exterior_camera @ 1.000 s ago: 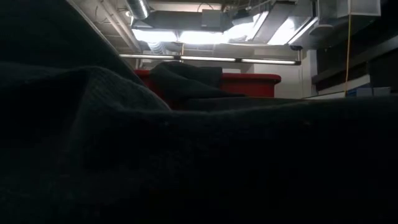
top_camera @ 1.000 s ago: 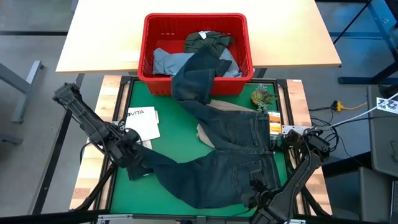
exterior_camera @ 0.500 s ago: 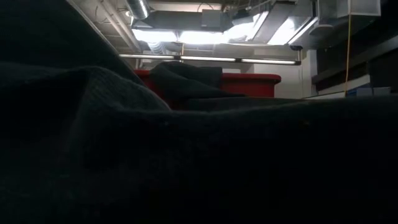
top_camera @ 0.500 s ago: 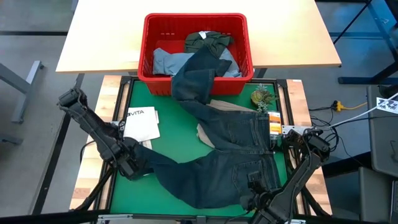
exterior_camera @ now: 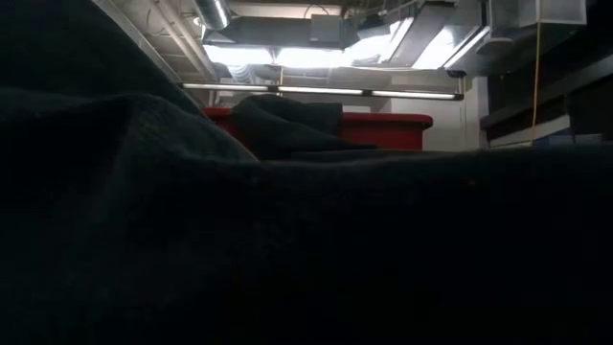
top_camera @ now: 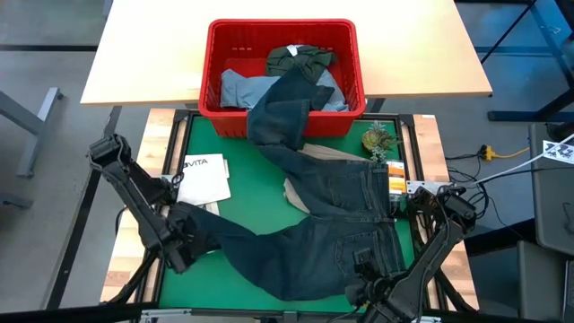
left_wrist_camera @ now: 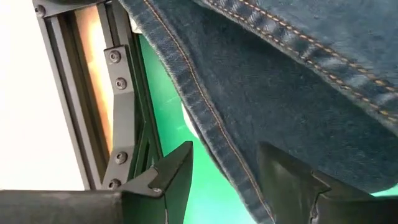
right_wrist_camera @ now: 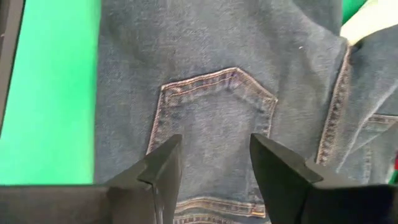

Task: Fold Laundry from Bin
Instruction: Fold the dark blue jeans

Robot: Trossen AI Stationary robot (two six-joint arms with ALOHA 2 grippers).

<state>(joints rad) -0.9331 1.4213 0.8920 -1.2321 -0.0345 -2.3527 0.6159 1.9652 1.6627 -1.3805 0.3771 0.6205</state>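
Dark blue jeans lie spread over the green mat, and that is the piece being worked on. One leg trails back up over the front wall of the red bin, so the jeans are only partly out. The seat and the other leg are on the mat in front of the bin, probably so they can be laid flat for folding.

More laundry sits in the bin: a light blue piece and a dark green piece. A beige piece peeks out from under the jeans, on the mat in front of the bin.

Well in front of the bin, toward its left side, the left gripper is at the hem of the jeans leg. Its fingers are spread, with the stitched edge of the leg running between them. They are not squeezing it yet, as far as I can see. I think it is lined up there to take hold of the hem.

Also well in front of the bin, toward its right side, the right gripper hangs over a back pocket of the jeans. Its fingers are spread too, and hold nothing.

A white paper lies on the mat in front of the bin's left corner. A small plant sits just in front of its right corner.
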